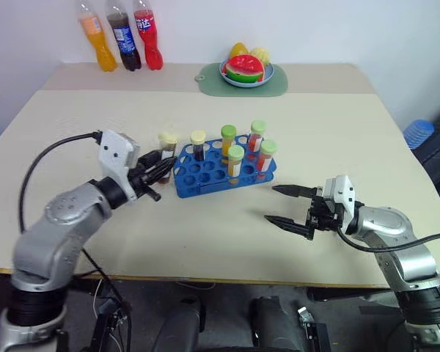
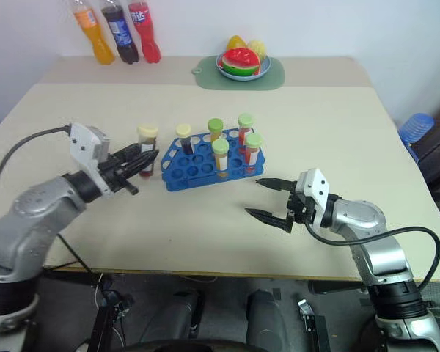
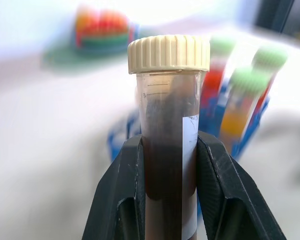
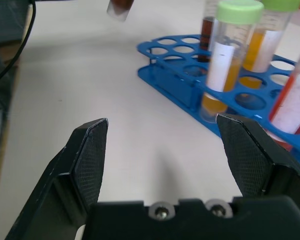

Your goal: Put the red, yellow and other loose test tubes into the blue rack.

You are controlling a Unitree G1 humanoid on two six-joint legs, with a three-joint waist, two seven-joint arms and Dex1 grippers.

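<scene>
left gripper (image 1: 160,167) clamped on the dark brown tube (image 1: 167,150), cream cap up, long axis near vertical, lifted just off the left end of the blue rack (image 1: 205,180); free holes lie immediately to its right, so next move looks like a short shift right, then straight down; right gripper (image 1: 282,205) jaws wide, holding nothing, near-right of rack; left arm clearly nearer

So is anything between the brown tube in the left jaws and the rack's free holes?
Nothing visible. The left gripper holds the brown tube upright just beside the blue rack; the near-side holes at the left are empty, and the seated tubes stand farther right or in the farther rows.
</scene>
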